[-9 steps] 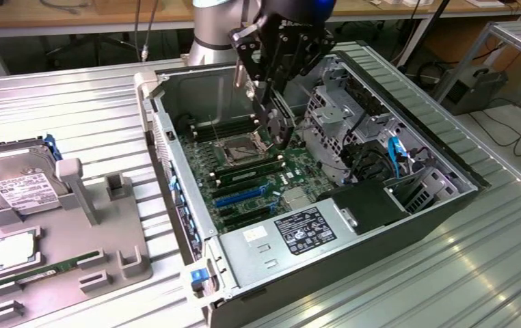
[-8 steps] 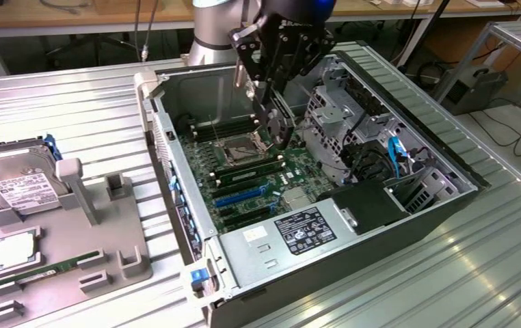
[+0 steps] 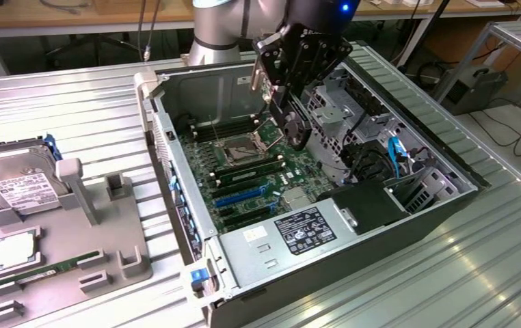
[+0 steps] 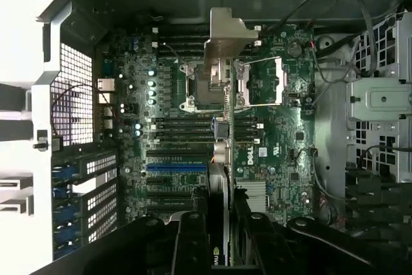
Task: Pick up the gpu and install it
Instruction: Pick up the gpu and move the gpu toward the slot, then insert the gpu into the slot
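Note:
My gripper (image 3: 285, 72) hangs over the open computer case (image 3: 178, 225) and is shut on the gpu (image 3: 290, 119). The card is a thin dark board held on edge, reaching down toward the motherboard (image 3: 242, 174) near the CPU socket. In the wrist view the gpu (image 4: 219, 172) runs edge-on out from between the black fingers (image 4: 192, 236), and its pale metal bracket (image 4: 226, 37) is at the far end. Below it lie the socket (image 4: 199, 85) and the blue expansion slot (image 4: 177, 167).
A grey fixture tray (image 3: 91, 232) at the exterior view's left holds a silver hard drive (image 3: 14, 181), a processor (image 3: 14, 249) and a green memory stick (image 3: 46, 270). Inside the case are the power supply (image 3: 311, 229), drive cage (image 3: 334, 113) and loose cables (image 3: 393, 154).

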Motion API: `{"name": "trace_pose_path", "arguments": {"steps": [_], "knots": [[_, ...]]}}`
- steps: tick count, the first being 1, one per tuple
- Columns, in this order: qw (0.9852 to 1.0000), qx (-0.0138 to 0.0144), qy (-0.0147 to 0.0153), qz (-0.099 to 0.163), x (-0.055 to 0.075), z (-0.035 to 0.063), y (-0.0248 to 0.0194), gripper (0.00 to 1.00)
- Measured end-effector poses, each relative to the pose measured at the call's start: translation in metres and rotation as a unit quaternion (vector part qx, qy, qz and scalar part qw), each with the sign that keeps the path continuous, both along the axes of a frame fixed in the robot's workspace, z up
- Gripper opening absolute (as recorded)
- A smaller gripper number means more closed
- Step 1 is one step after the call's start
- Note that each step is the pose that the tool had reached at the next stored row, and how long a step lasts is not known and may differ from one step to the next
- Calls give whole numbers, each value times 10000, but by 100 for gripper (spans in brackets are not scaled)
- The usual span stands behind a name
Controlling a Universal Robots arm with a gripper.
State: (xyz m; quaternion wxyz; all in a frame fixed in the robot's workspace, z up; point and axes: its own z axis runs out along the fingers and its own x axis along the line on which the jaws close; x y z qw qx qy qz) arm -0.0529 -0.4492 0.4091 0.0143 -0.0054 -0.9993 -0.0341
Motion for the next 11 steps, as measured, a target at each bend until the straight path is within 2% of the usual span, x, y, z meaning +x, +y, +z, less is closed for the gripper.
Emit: {"name": "trace_pose_path", "arguments": {"steps": [11], "knots": [[10000,0,0,0,0,0,0,26]]}}
